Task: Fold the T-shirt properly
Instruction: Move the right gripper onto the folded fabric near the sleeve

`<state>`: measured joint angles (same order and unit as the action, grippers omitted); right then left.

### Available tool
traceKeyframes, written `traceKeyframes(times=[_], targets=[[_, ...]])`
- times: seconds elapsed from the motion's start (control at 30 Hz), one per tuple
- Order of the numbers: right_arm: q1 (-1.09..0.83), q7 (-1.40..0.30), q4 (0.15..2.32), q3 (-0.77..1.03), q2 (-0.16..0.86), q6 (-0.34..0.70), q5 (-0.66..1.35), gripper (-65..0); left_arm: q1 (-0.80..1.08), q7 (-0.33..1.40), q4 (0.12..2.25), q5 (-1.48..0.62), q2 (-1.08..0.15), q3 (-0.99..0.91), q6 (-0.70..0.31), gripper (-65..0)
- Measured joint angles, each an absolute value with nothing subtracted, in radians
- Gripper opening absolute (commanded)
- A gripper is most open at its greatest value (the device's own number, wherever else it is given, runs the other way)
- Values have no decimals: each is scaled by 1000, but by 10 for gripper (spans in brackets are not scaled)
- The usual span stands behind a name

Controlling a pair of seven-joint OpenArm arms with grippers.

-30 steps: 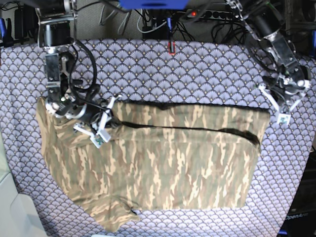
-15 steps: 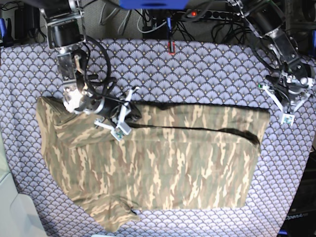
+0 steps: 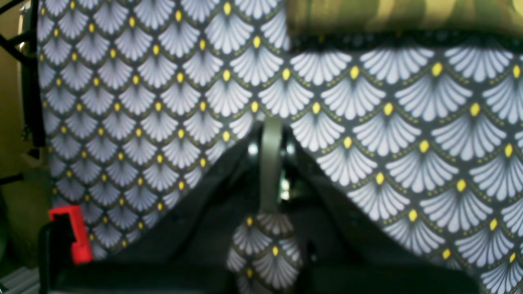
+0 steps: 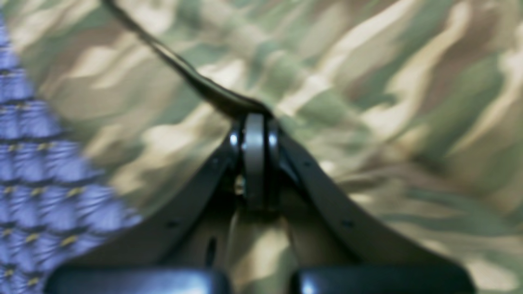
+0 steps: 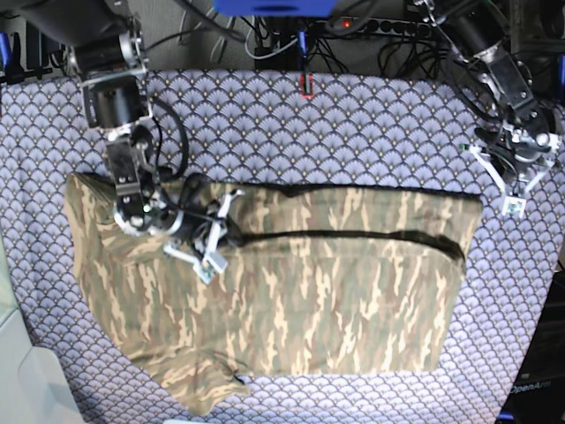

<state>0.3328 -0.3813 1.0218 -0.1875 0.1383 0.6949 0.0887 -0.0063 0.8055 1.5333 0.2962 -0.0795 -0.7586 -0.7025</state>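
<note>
the t-shirt [image 5: 291, 291] is lying spread across the patterned cloth [image 5: 353, 132] on the counter. the right gripper [image 5: 210, 237] is moving its far left part by the pinched edge, fingers together. the left gripper [image 5: 516, 181] is hovering beside its far right corner, fingers together, holding nothing.
</note>
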Motion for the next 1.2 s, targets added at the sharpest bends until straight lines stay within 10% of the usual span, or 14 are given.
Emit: traceKeyframes(times=[0.33,0.67,1.2], targets=[[465,-325,1036,-131,83,627,-21,-647,57,796,1631,295,-78,-760,-703,-650],[180,-436,1381,-203,93,700,-19,-647,58,802,1619,295,-73,-760,-703,-650],[258,-255,1066,-254,96,699,-88,-647,58,804,1623,295,-72,-760,-703,-650]])
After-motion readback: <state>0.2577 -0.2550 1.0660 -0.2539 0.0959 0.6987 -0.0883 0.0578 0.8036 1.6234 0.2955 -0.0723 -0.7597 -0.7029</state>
